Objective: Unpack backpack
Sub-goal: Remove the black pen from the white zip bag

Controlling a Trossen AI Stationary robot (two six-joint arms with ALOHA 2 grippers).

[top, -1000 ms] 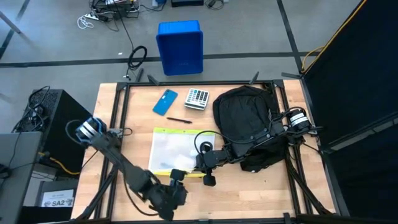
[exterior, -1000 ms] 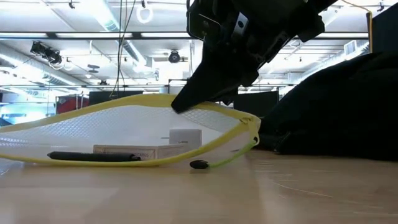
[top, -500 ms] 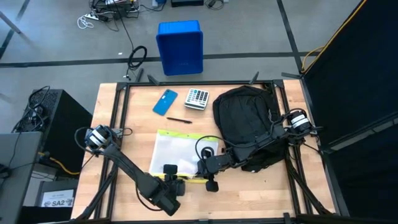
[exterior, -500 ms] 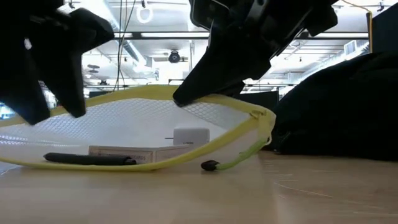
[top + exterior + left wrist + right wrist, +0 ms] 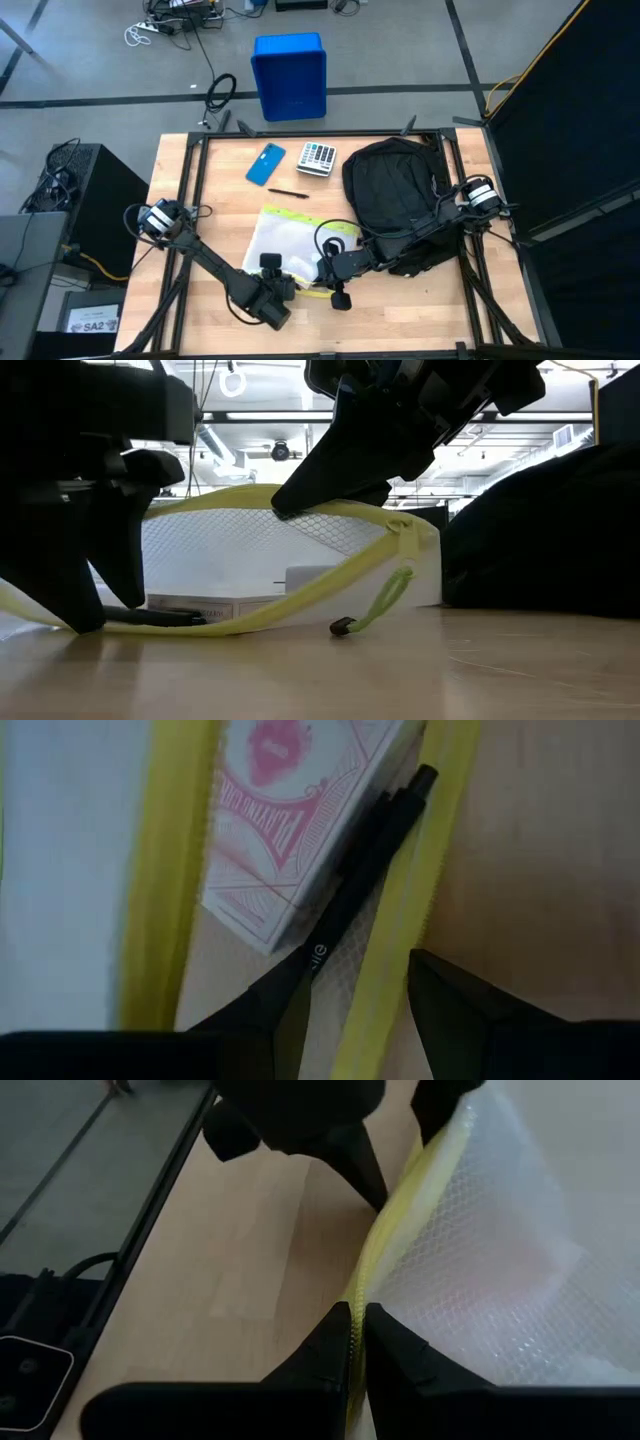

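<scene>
Emptying the yellow-edged mesh pouch [image 5: 290,245] is the step in hand; the backpack [image 5: 395,195] lies just beside it. Right gripper [image 5: 358,1342] pinches its rim, while left gripper [image 5: 355,1015], fingers apart, straddles the black pen [image 5: 365,870] inside and likely must close next.

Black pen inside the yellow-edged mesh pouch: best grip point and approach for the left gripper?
Grip the black pen mid-barrel, coming through the pouch's open mouth. It lies flat against the pink card box by the yellow zipper edge, so one finger needs that free side.

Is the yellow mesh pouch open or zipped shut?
Open. In the low view the mesh pouch gapes: the right gripper lifts its upper yellow edge, showing a card box and pen inside.
</scene>
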